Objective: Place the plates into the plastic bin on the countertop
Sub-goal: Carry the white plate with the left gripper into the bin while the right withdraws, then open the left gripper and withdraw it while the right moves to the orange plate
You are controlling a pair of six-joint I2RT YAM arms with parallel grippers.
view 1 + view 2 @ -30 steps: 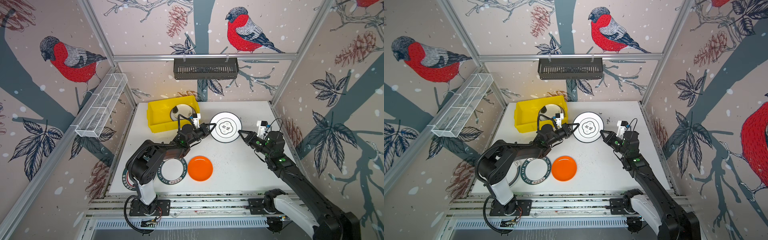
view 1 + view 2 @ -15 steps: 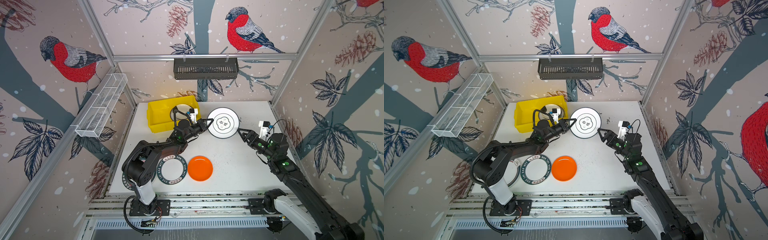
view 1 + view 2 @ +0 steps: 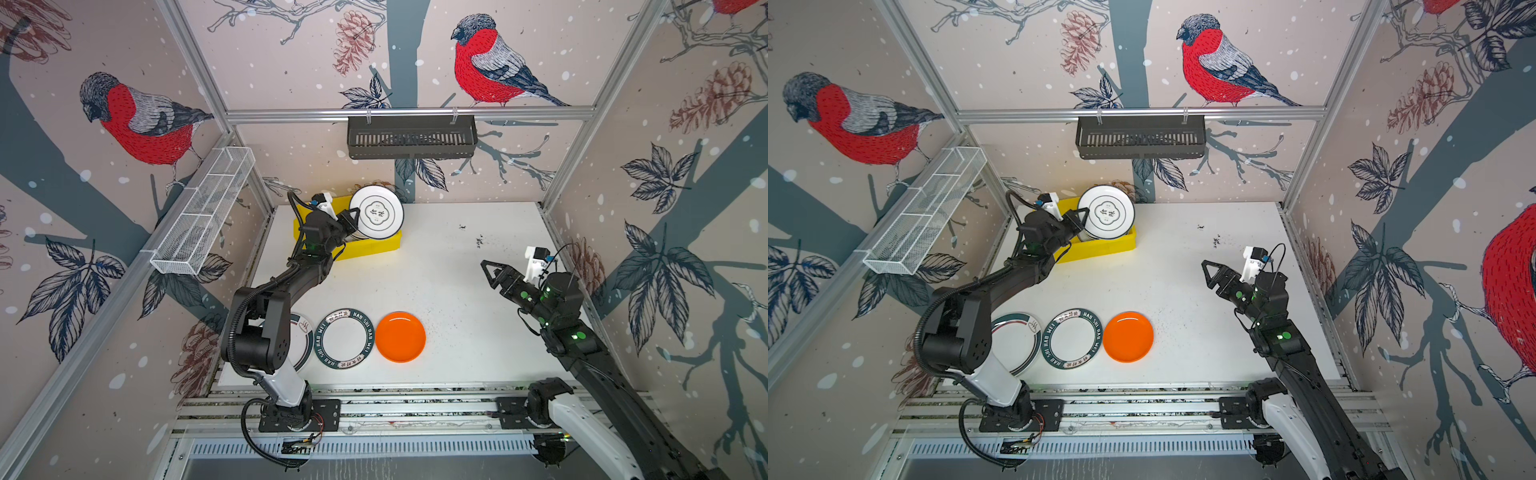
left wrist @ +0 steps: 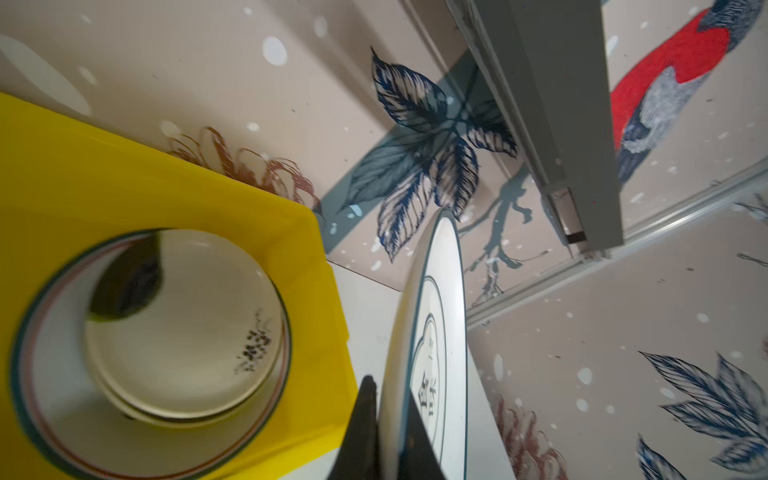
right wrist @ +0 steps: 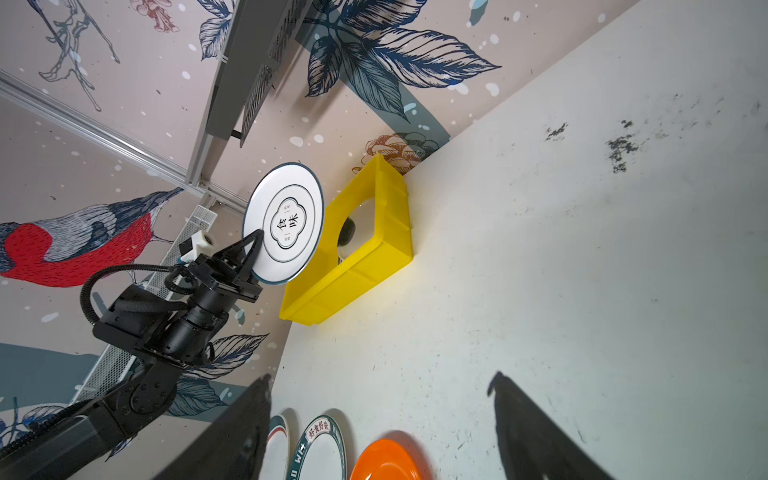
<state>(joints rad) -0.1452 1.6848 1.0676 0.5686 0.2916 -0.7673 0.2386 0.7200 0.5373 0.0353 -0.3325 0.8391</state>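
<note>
Handover done! Let go by the right gripper [image 5: 380, 380], spread wide, empty, backed off toward the right edge of the countertop [image 3: 457, 299]. Pinched by its rim in the left gripper [image 3: 355, 218]: the white plate [image 3: 376, 212], tilted over the plastic bin [image 3: 365, 248] at the far left corner, above the stack [image 4: 174, 332] already inside. Only lowering and releasing left, probably. Still waiting along the near edge: orange plate [image 3: 400, 336], lettered plate [image 3: 345, 338], third plate [image 3: 1017, 345] half under the left arm. Speckled white top, bird wallpaper, black slotted basket [image 3: 411, 137] on the far wall, wire-mesh basket [image 3: 203, 212] on the left.
</note>
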